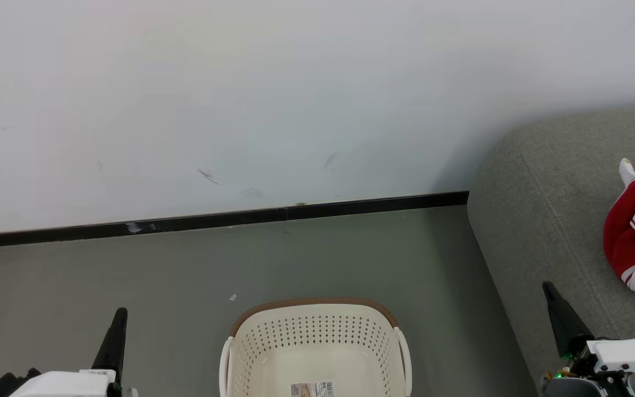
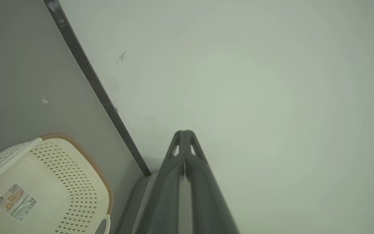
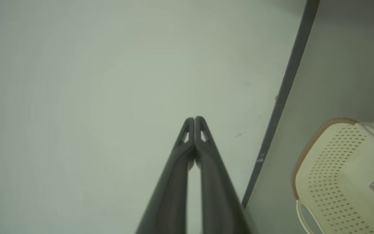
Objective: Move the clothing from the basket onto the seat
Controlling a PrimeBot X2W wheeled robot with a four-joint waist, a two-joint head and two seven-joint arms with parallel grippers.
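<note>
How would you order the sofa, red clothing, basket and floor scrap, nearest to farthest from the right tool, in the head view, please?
1. Sofa, edge by the right tool.
2. Red clothing, on the sofa, right.
3. Basket, on the floor, left.
4. Floor scrap, farther left.

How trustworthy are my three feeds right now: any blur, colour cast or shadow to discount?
Head view: sharp, evenly lit, a soft shadow on the wall beside the seat. Left wrist view: greenish cast, darker corners, the left pincer soft near the lens, the basket fairly crisp. Right wrist view: same cast, the right pincer blurred toward the bottom edge.
</note>
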